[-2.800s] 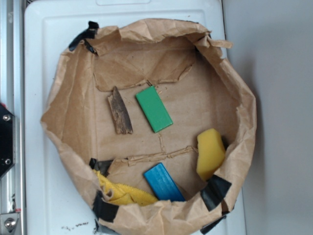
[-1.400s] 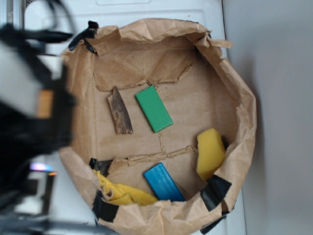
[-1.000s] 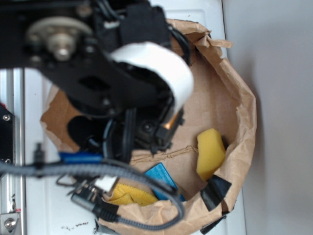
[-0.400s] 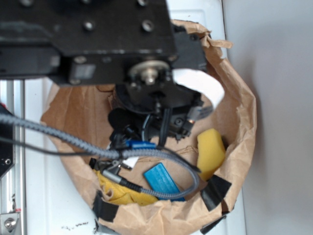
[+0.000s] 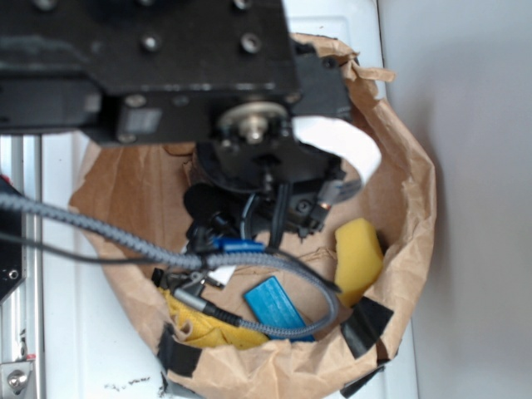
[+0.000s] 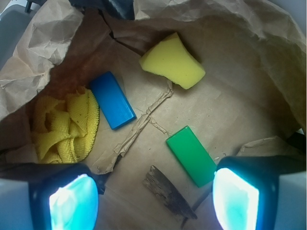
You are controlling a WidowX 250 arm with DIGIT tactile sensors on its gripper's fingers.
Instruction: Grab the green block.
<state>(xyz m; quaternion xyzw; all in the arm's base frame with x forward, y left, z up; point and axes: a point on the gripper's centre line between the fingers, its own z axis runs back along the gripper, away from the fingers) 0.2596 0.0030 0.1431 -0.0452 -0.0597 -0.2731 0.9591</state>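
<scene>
Your gripper hangs wide open and empty above the flat bright green rectangular block, which lies untouched on the crumpled brown paper bag's floor. By my reading, lowering and closing on it are left.

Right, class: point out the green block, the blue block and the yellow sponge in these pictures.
green block (image 6: 191, 155), wrist view, middle of its flat top face
blue block (image 6: 112, 99), wrist view, middle of its top face
yellow sponge (image 6: 171, 61), wrist view, middle of its broad upper face
</scene>
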